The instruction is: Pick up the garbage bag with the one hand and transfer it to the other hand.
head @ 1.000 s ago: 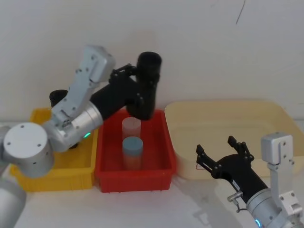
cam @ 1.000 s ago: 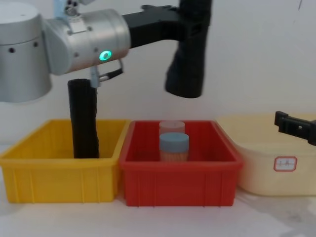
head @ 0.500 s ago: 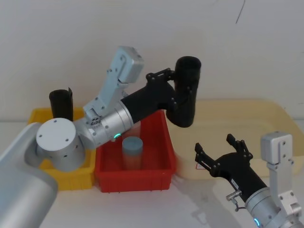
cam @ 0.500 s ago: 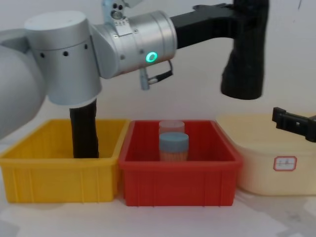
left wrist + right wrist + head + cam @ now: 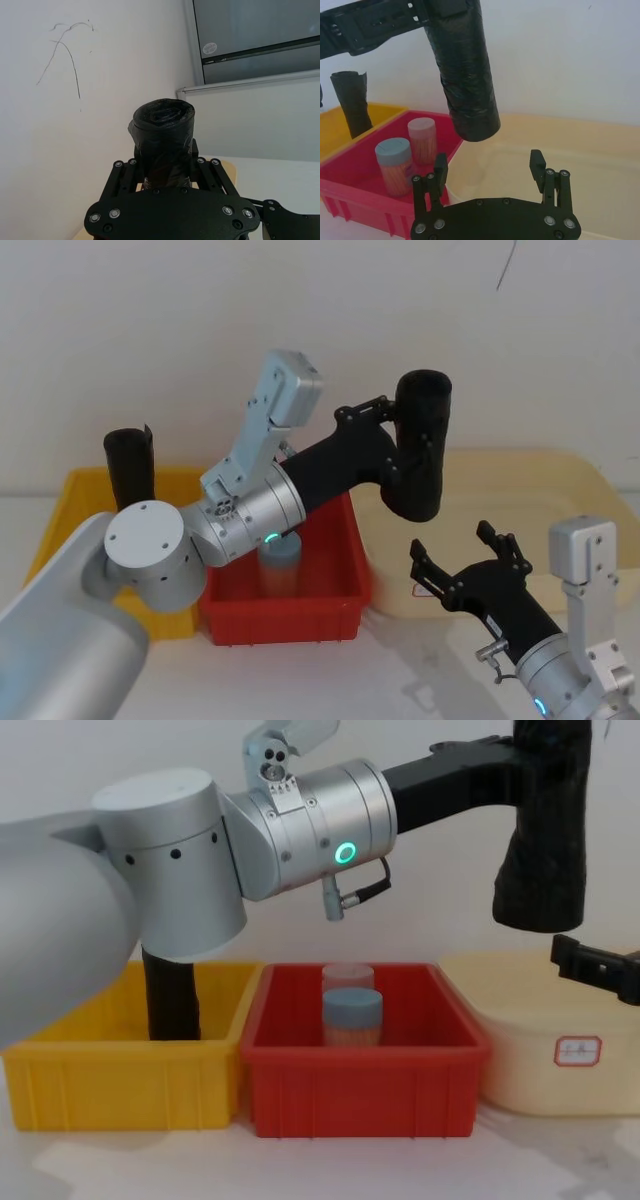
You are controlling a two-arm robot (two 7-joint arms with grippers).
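– The garbage bag (image 5: 422, 450), head view: where was it?
– In the air, near upright, above the cream tub (image 5: 520, 453) at its left end, next to the red bin (image 5: 290, 618). The left gripper (image 5: 405, 438) had its jaws clenched on it. The right gripper (image 5: 455, 560) hung lower, before the tub, jaws spread and holding nothing.
– Left wrist view?
– The bag's rolled top stood up between the clenched jaws.
– Right wrist view?
– Its lower end hung above the spread jaws, apart from them.
– Chest view?
– High on the right over the tub; a second black roll (image 5: 172, 1000) stood in the yellow bin (image 5: 110, 1090) on the desk (image 5: 560, 1160).
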